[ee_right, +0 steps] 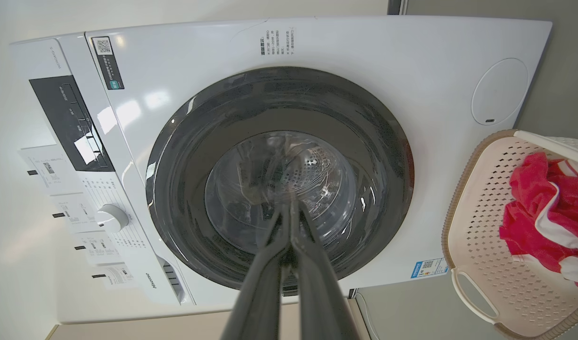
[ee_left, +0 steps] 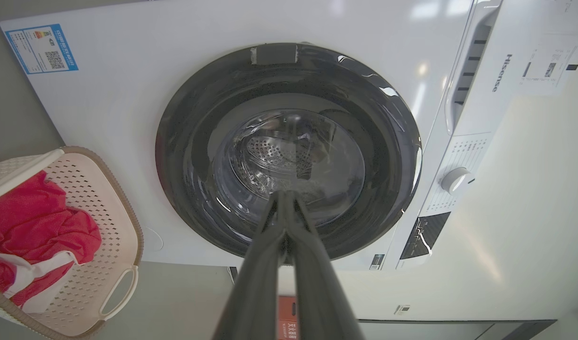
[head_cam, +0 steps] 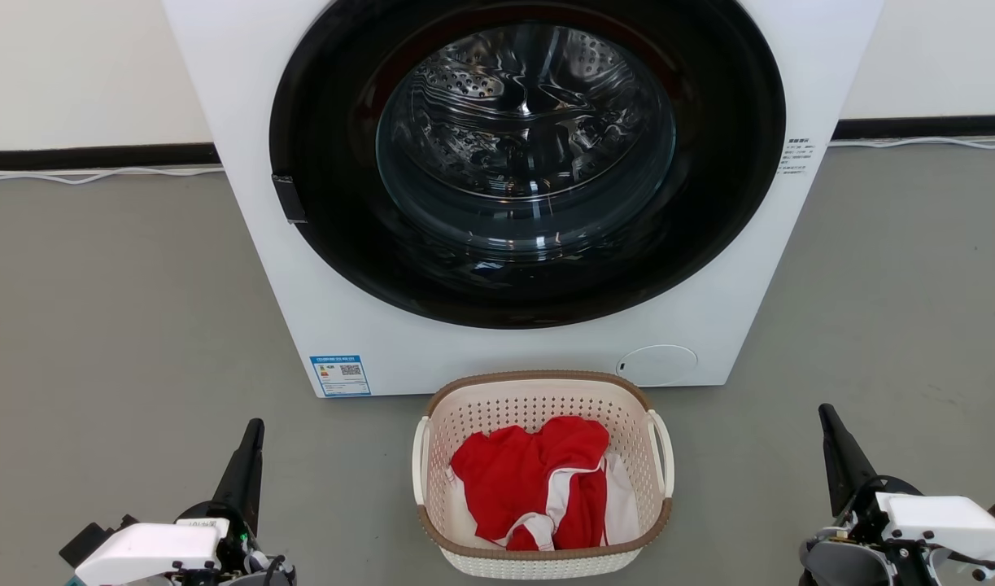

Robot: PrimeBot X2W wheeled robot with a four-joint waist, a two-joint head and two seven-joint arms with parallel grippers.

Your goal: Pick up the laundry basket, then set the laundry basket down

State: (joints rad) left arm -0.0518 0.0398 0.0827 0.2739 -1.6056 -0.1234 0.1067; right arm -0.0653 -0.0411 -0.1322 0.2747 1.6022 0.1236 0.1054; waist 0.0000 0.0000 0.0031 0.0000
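Before one washing machine (head_cam: pixel 220 98) sits one laundry basket (head_cam: pixel 538 404); left gripper (head_cam: pixel 253 433) and right gripper (head_cam: pixel 828 417) closed, empty.

There are 1 washing machine (head_cam: pixel 245 122), 1 laundry basket (head_cam: pixel 538 379), 1 red-and-white cloth bundle (head_cam: pixel 530 476), 2 grippers: left gripper (head_cam: pixel 255 426), right gripper (head_cam: pixel 825 410)

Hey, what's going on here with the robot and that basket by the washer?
Nothing is being handled yet. The laundry basket sits on the floor in front of the washing machine, with a red and white garment inside. The left gripper and right gripper are on either side of the basket, apart from it, jaws shut. The pickup has not begun.
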